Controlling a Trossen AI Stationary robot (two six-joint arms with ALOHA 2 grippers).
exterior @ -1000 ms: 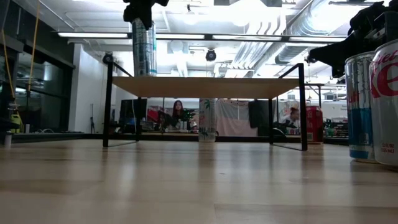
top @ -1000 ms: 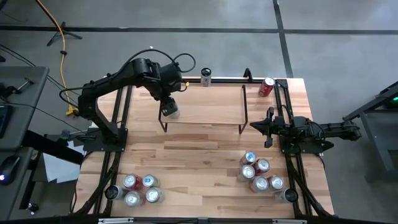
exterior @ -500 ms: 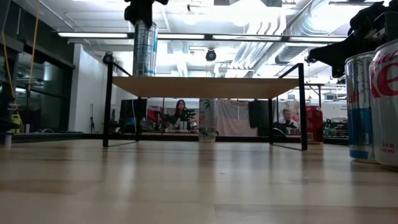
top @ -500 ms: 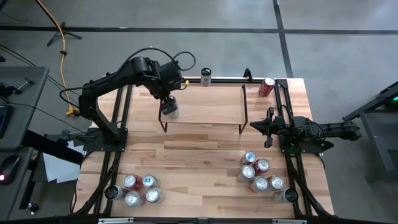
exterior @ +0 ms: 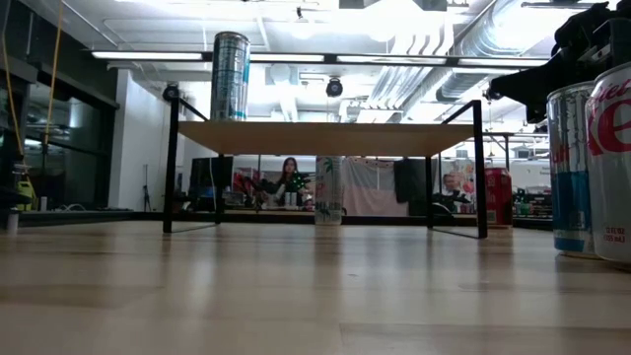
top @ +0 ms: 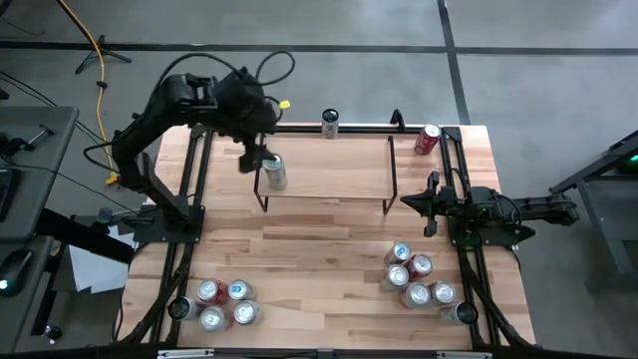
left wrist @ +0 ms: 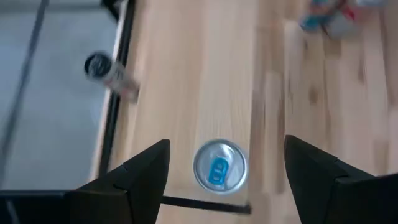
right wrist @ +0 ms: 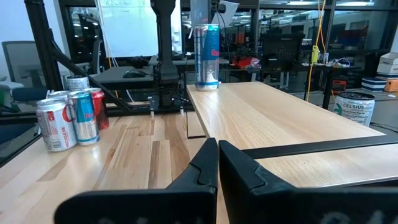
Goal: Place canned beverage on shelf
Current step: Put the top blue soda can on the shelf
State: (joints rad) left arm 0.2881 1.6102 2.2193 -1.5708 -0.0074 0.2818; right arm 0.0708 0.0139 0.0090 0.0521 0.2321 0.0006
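The left claw [top: 248, 160] has let go and pulled up and back, partly open, so the tall silver can [top: 275, 173] now stands alone at the left end of the shelf [top: 339, 172], meaning this can is placed; far off, another can [right wrist: 351, 107] reads CELSIUS.

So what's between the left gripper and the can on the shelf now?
Nothing: in the left wrist view the left gripper is open above the can on the shelf.

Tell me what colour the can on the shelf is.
Silver with blue, clearest in the right wrist view: can, shelf.
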